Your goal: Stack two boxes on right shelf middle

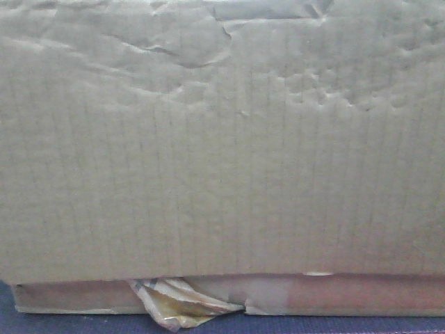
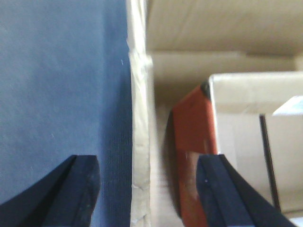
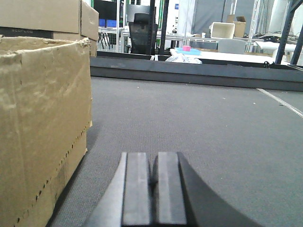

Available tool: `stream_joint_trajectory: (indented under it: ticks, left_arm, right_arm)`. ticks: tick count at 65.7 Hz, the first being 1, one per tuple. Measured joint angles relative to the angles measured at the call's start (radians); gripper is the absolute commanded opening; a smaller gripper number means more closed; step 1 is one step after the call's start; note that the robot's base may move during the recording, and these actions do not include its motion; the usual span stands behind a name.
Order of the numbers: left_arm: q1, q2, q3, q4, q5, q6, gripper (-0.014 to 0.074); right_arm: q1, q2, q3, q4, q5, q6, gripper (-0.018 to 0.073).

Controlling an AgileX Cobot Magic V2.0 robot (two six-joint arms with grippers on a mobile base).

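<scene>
A brown cardboard box (image 1: 222,153) fills nearly the whole front view. Under its lower edge runs a flatter, redder cardboard strip (image 1: 348,296) with a crumpled yellowish tape scrap (image 1: 177,306). In the left wrist view my left gripper (image 2: 149,189) is open, one finger on each side of a box's upright cardboard wall (image 2: 139,142). The right wrist view shows my right gripper (image 3: 154,184) shut and empty, low over grey carpet-like flooring, with a cardboard box (image 3: 42,127) just to its left. The shelf is out of view.
Inside the open box sit a red-orange item (image 2: 194,127) and a smaller cardboard carton (image 2: 255,94). Another carton (image 3: 47,16) stands behind the left box. A dark low rail (image 3: 189,71) crosses the far floor, with chairs and tables beyond.
</scene>
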Motion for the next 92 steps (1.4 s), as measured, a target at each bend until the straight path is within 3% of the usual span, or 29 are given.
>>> stream_joint_trajectory:
  ticks: [31, 67, 77, 92]
  left_arm:
    - [0.029, 0.029, 0.123, -0.032, -0.002, 0.029, 0.035]
    - [0.029, 0.029, 0.126, -0.039, -0.004, 0.036, 0.035]
    - [0.029, 0.029, 0.126, -0.039, -0.004, 0.036, 0.035]
    - [0.029, 0.029, 0.126, -0.04, -0.004, 0.036, 0.035]
  right_arm:
    - [0.0, 0.0, 0.0, 0.0, 0.0, 0.0, -0.0162]
    - [0.0, 0.0, 0.0, 0.0, 0.0, 0.0, -0.0162]
    - [0.0, 0.0, -0.008, 0.0, -0.089, 0.0, -0.0162]
    - [0.0, 0.065, -0.289, 0.0, 0.172, 0.0, -0.0162]
